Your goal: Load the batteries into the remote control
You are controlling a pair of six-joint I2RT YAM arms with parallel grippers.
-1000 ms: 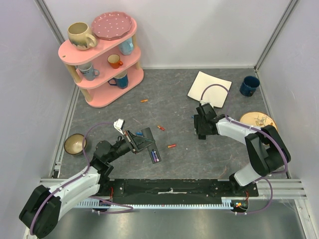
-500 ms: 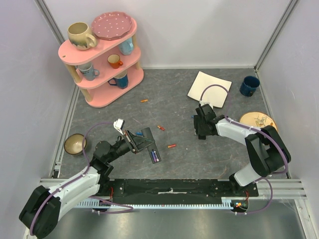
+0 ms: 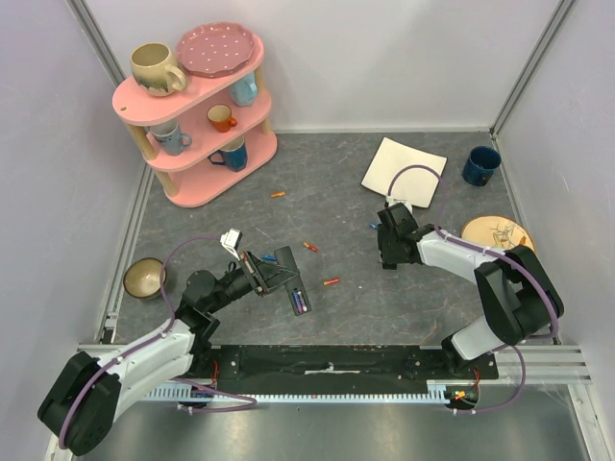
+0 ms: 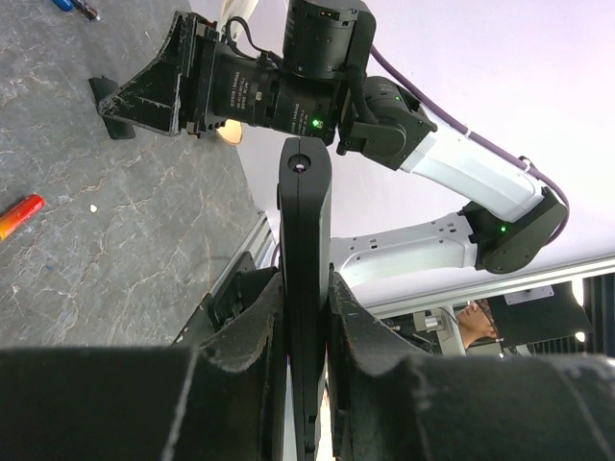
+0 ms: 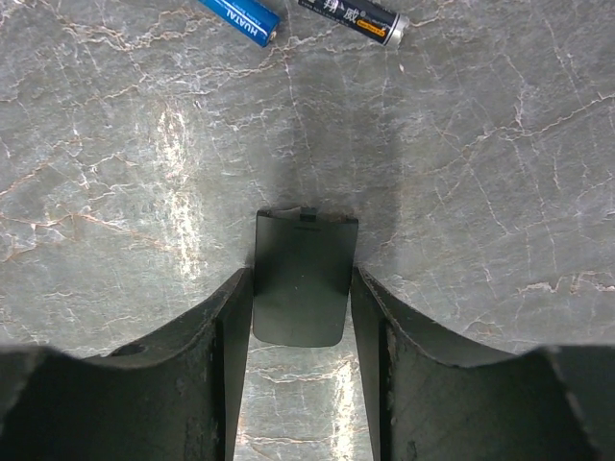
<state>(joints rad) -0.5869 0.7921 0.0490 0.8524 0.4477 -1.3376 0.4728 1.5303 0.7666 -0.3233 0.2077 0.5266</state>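
Nearly done: cover off, most cells loose.
One remote control (image 4: 305, 221) clenched edge-on in left gripper (image 4: 306, 322), two purple cells (image 3: 301, 303) seemingly seated. Right gripper (image 5: 301, 283) straddles the one battery cover (image 5: 302, 252); pinch unclear. Six loose: orange cell (image 3: 331, 281) between grippers, red cell (image 3: 309, 246), blue cell (image 5: 238, 18) and black cell (image 5: 351, 17) just beyond right jaws, far orange cell (image 3: 277, 194), another blue cell beside the remote.
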